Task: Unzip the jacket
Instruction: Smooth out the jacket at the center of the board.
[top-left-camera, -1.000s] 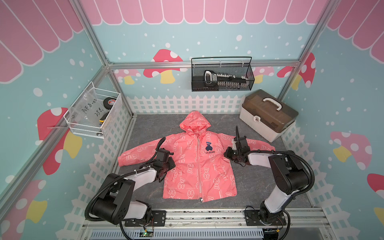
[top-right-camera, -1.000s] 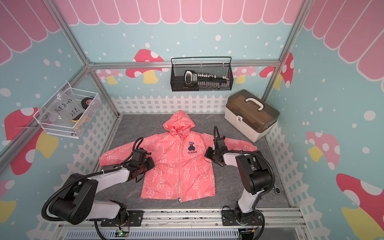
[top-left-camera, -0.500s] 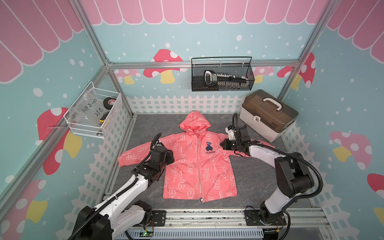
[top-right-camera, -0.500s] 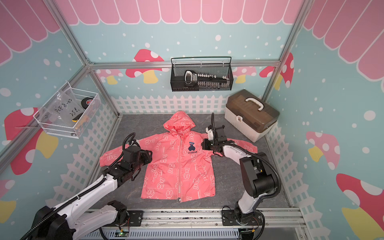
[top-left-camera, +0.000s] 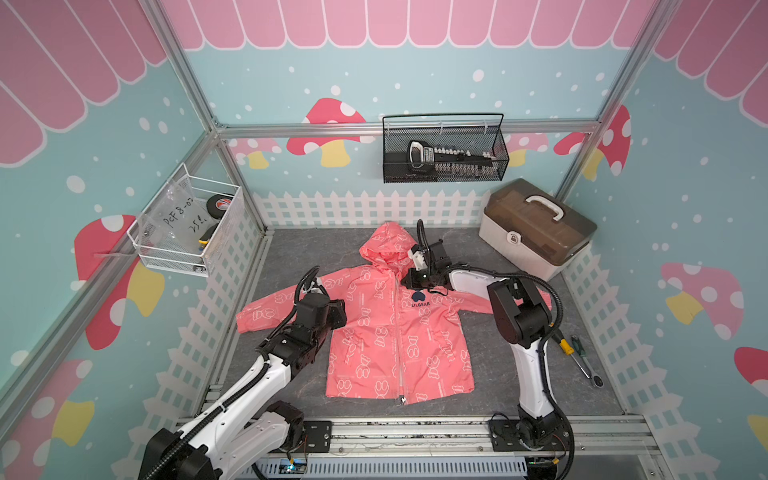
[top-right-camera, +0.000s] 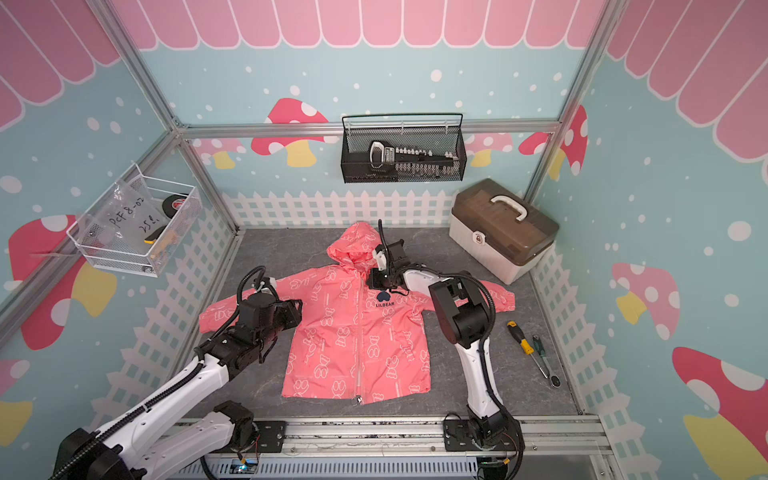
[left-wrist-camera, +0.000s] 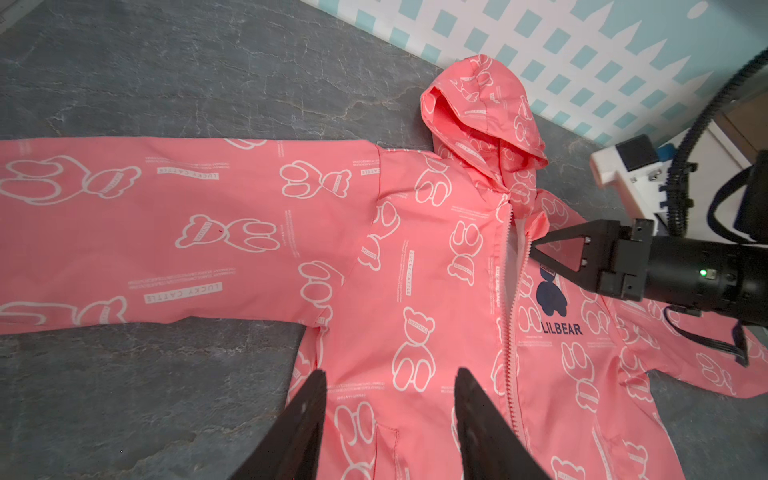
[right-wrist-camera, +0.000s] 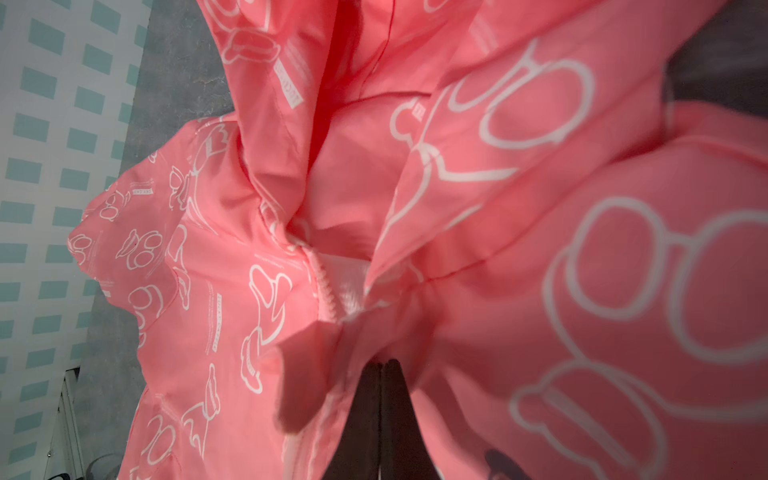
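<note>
The left fingers (left-wrist-camera: 307, 411) stand apart, holding nothing, poised over the jacket's (top-left-camera: 390, 332) left front panel just below the sleeve. The jacket lies flat, front up, in the middle of the grey worktop (top-left-camera: 299, 249), hem near, hood far, sleeves spread to both sides. Its zipper (left-wrist-camera: 510, 353) is undone down the front, with the teeth parted from the hem up to the collar. There the right fingers (right-wrist-camera: 374, 415) are pressed together on a pinch of the jacket's fabric beside the zipper teeth. Farther right, by the far fence, sits a toolbox (top-left-camera: 536, 228).
</note>
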